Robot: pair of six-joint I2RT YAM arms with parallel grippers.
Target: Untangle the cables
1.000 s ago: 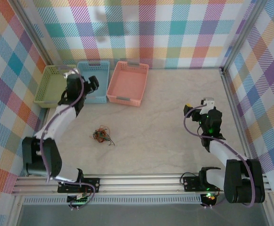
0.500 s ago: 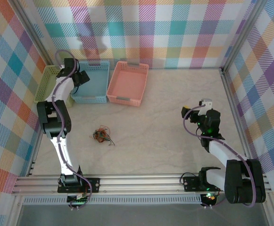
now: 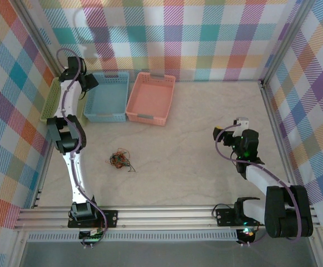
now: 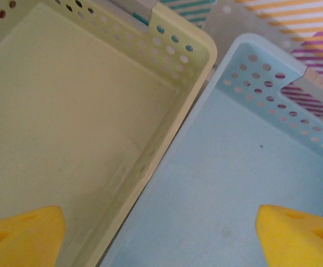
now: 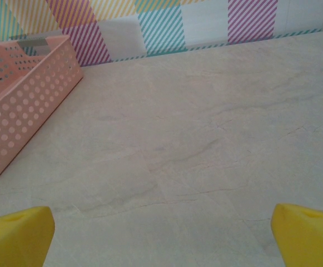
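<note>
Cables lie knotted on the bench, untouched; your left hand and right hand are spread, empty, well away. Next, bring one to the knot; pinch one strand.

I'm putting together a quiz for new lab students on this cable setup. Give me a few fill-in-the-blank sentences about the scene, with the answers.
The cables lie tangled on the ___, outside every basket.
The blue basket stands between the green basket and the ___ one.
The left gripper hangs above the green and blue baskets with its jaws ___.
The right gripper holds ___.
Missing words: table; pink; open; nothing.
</note>
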